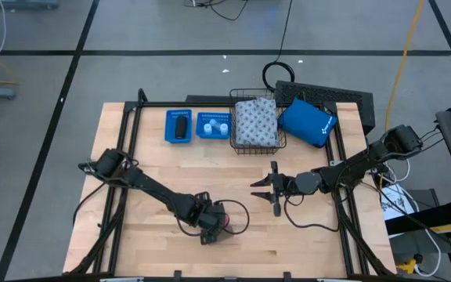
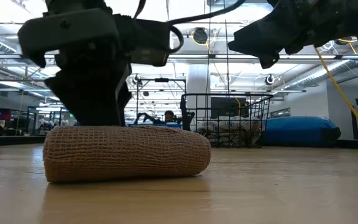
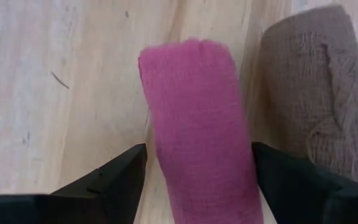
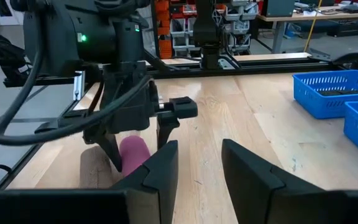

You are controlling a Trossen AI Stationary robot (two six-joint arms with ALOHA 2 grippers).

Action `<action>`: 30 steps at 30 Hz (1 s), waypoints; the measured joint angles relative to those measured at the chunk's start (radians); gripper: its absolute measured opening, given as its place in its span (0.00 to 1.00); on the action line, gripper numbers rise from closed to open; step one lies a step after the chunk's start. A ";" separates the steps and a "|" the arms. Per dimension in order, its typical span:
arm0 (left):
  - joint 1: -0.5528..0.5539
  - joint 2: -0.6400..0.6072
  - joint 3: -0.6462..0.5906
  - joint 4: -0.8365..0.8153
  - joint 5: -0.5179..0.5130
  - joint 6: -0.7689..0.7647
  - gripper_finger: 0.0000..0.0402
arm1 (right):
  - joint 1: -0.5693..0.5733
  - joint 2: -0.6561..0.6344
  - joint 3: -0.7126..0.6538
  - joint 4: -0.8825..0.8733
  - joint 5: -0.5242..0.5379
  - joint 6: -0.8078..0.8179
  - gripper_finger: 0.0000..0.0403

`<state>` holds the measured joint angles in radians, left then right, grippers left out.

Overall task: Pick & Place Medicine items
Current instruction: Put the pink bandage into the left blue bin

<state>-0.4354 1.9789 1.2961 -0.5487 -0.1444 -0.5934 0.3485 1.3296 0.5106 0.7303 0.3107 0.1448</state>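
A pink oblong bandage roll (image 3: 197, 124) lies flat on the wood between open pincer fingers (image 3: 114, 177), beside a tan gauze roll (image 3: 319, 99).

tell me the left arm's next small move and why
Probably close the left end effector: its open fingers already straddle the pink bandage roll on the table, with the tan roll just outside one finger.

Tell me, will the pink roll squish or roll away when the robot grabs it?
The pink roll looks like soft woven bandage, so it will probably squish a little. It looks rounded, so a nudge might roll it. The left gripper straddles it, fingers open.
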 joint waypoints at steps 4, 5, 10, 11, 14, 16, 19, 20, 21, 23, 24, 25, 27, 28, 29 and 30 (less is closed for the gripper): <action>0.013 -0.012 0.000 0.000 -0.004 0.004 0.65 | 0.000 0.000 0.000 0.000 0.000 0.000 0.29; 0.017 -0.015 0.000 0.002 -0.004 0.003 0.63 | 0.000 0.000 0.000 0.000 0.000 0.000 0.29; 0.032 -0.015 0.000 0.002 0.006 0.000 0.48 | 0.000 0.000 0.000 -0.001 0.000 0.000 0.29; 0.035 -0.015 0.000 0.002 0.012 0.001 0.45 | 0.000 0.000 0.000 -0.001 0.000 0.000 0.29; 0.044 -0.016 0.001 0.002 0.021 0.000 0.37 | 0.000 0.000 0.000 -0.001 0.000 0.000 0.29; 0.048 -0.017 0.001 0.002 0.022 0.005 0.33 | 0.000 0.000 0.000 -0.002 0.000 0.000 0.29; 0.056 -0.019 0.002 0.001 0.023 0.005 0.29 | 0.000 0.000 0.000 -0.003 0.000 0.000 0.29; 0.060 -0.027 0.001 -0.005 0.020 0.003 0.29 | 0.000 0.000 0.000 -0.003 0.000 0.000 0.29; 0.066 -0.032 0.000 -0.013 0.004 -0.004 0.28 | 0.000 0.000 0.000 -0.003 0.000 0.000 0.29; 0.080 -0.058 -0.003 -0.037 -0.017 -0.019 0.28 | 0.000 0.000 0.000 -0.004 0.000 0.000 0.29; 0.085 -0.078 -0.003 -0.056 -0.034 -0.025 0.28 | 0.000 0.000 0.000 -0.007 0.000 0.000 0.29; 0.092 -0.103 -0.003 -0.076 -0.049 -0.036 0.28 | 0.000 0.000 0.000 -0.008 0.001 0.000 0.29; 0.102 -0.157 -0.001 -0.128 -0.074 -0.058 0.28 | 0.000 0.000 0.000 -0.010 0.001 0.000 0.29; 0.108 -0.186 0.000 -0.158 -0.092 -0.070 0.28 | 0.000 0.000 0.000 -0.009 0.001 0.000 0.29; 0.114 -0.214 -0.001 -0.192 -0.114 -0.077 0.28 | 0.000 0.000 0.000 -0.009 0.001 0.000 0.29; 0.122 -0.246 -0.002 -0.221 -0.142 -0.082 0.28 | 0.000 0.000 0.000 -0.009 0.001 0.000 0.29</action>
<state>-0.3138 1.7328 1.2945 -0.7701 -0.2861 -0.6755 0.3485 1.3296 0.5106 0.7209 0.3114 0.1448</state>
